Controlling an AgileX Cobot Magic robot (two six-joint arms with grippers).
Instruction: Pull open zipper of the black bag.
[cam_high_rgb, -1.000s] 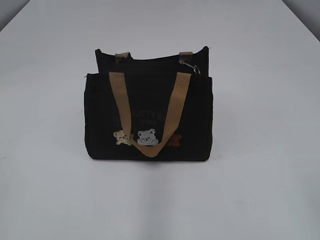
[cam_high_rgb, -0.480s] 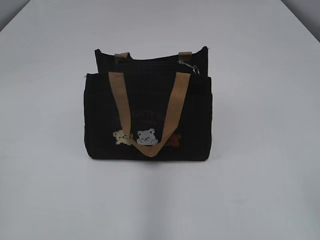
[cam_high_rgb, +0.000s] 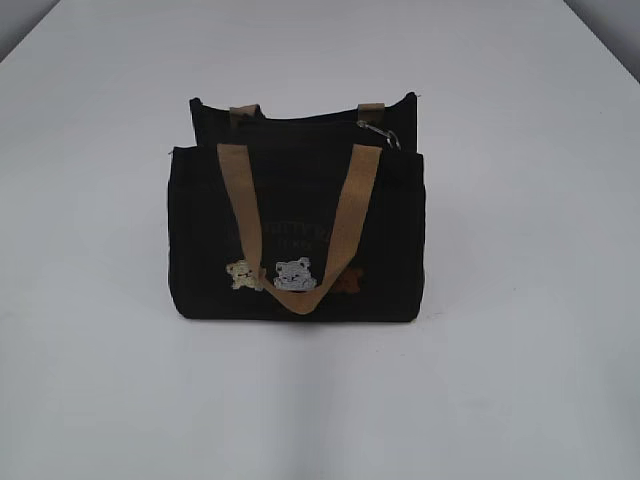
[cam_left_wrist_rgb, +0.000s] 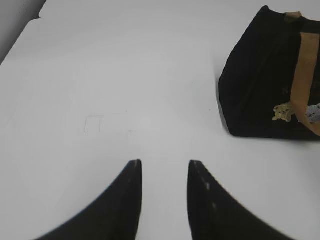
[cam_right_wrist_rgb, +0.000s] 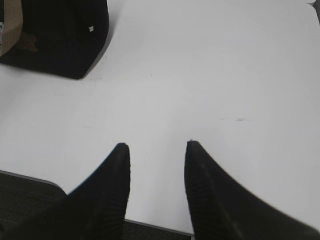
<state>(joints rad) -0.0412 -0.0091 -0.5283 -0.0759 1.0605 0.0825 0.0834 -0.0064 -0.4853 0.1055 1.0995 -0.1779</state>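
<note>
Our left end effector (cam_left_wrist_rgb: 164, 167) hangs released over bare tabletop (cam_left_wrist_rgb: 125, 75), jaws parted, nothing between them, the black bag (cam_left_wrist_rgb: 260, 85) well off to its right. Our right end effector (cam_right_wrist_rgb: 156, 150) is spread and empty too, near the tabletop's edge. The bag stands upright mid-tabletop, the zipper (cam_high_rgb: 310, 122) along its top, silver pull at the right end.
</note>
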